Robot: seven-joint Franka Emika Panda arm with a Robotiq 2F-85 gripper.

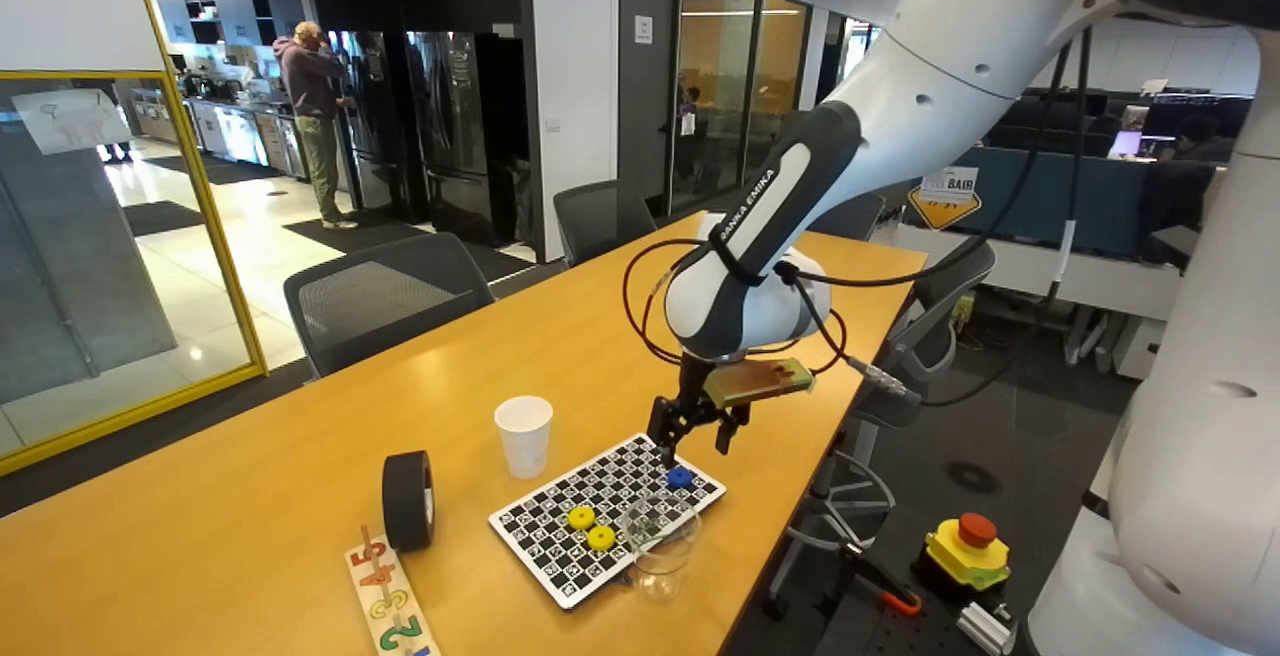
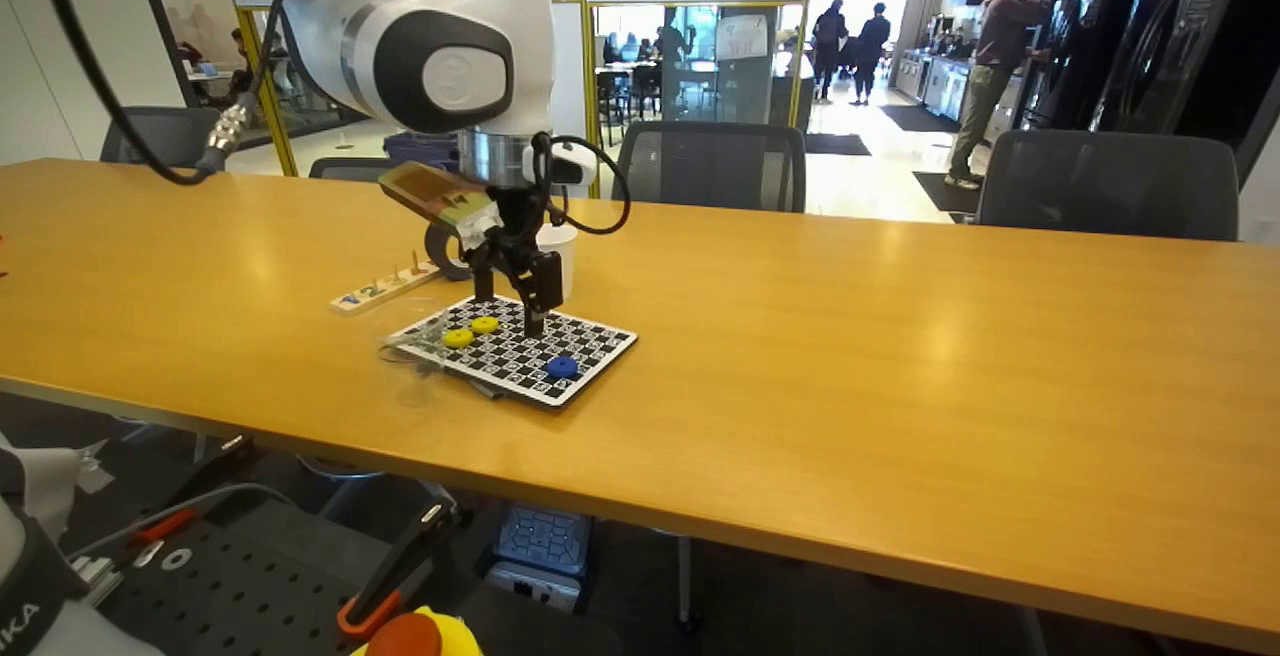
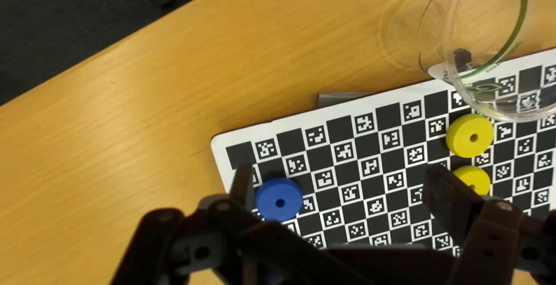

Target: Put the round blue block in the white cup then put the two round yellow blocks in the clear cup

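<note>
End effector [image 1: 696, 449] gapes; white cup [image 1: 525, 441] stands upright.

White arm [image 1: 960, 31], black end effector [image 1: 695, 454]

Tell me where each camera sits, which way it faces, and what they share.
An exterior view: beside the arm, looking down along the table; arm and gripper show.
An exterior view: on the robot's side of the table, facing chairs opposite; arm, gripper and part of the base show.
Wrist view: on the arm, looking down at the patterned board; fingers show below.
Both exterior views share the white cup.
</note>
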